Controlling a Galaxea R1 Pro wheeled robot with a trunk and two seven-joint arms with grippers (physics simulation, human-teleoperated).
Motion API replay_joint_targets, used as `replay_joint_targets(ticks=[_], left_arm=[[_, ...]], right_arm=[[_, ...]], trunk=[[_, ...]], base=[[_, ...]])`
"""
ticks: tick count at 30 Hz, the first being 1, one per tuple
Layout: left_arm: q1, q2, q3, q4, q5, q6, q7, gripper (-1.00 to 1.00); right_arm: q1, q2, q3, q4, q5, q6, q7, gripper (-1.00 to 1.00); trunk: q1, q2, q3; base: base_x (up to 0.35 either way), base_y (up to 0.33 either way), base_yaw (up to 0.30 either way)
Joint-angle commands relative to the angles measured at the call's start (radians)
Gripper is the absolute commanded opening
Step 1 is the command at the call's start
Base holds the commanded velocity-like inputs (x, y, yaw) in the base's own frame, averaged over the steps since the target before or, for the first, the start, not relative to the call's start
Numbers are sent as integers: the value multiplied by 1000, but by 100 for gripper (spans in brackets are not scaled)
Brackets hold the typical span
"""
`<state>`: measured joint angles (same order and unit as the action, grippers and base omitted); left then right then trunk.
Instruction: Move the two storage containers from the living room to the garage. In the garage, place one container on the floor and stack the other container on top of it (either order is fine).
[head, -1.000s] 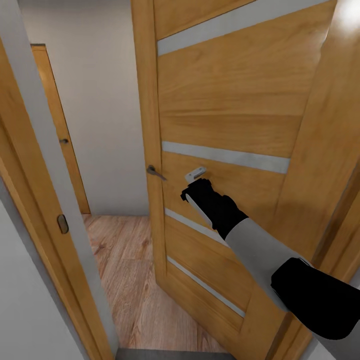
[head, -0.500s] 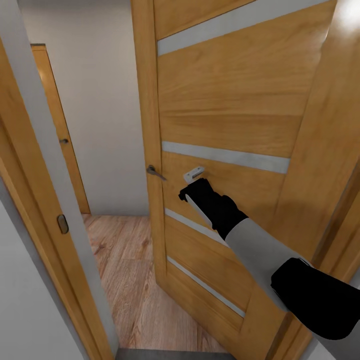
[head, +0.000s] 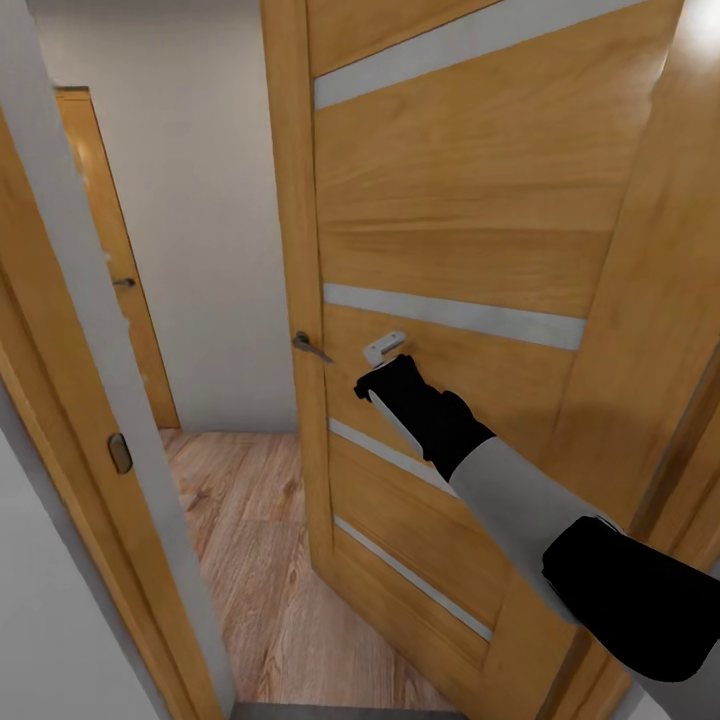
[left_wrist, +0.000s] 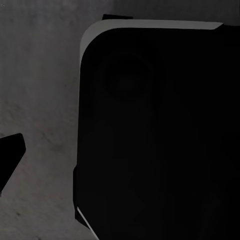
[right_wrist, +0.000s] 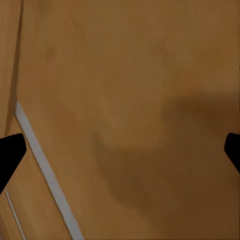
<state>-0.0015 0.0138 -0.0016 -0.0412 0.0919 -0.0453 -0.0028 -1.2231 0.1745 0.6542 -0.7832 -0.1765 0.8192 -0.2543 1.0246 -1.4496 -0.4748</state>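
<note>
The two storage containers are out of view. My right arm reaches forward to a honey-coloured wood door (head: 450, 230) with grey inlay strips. My right gripper (head: 385, 362) hovers in front of the door's face, just right of the lever handle (head: 310, 346). Seen from the right wrist, the gripper (right_wrist: 120, 152) is open: its black fingertips (right_wrist: 10, 155) stand far apart with only door wood between them. One black fingertip (left_wrist: 10, 155) of my left gripper shows at the frame edge over dark grey concrete floor (left_wrist: 40, 100), beside a black part of the robot's body (left_wrist: 160, 130).
The door stands ajar, and a narrow gap runs between it and the door frame (head: 90, 330) on the left. Beyond the gap lie light wood plank flooring (head: 260, 540), a grey-white wall (head: 200, 200) and a second wooden door (head: 110, 250).
My right gripper has edged slightly left along the door. The whole picture has shifted a little, so the camera has moved.
</note>
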Motion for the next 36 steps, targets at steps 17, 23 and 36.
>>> replay_joint_targets(ticks=[17,23,36], left_arm=[[0,0,-1,0,9,-2,0,100],[0,0,-1,0,8,-2,0,100],[0,0,-1,0,9,-2,0,100]], right_arm=[[-1,0,4,-1,-6,6,-3,100],[-1,0,5,-25,-6,12,-1,100],[-1,0,6,-36,-6,15,3,100]], trunk=[[0,0,-1],[0,0,-1],[0,0,-1]], base=[[120,0,0],[141,0,0],[187,0,0]])
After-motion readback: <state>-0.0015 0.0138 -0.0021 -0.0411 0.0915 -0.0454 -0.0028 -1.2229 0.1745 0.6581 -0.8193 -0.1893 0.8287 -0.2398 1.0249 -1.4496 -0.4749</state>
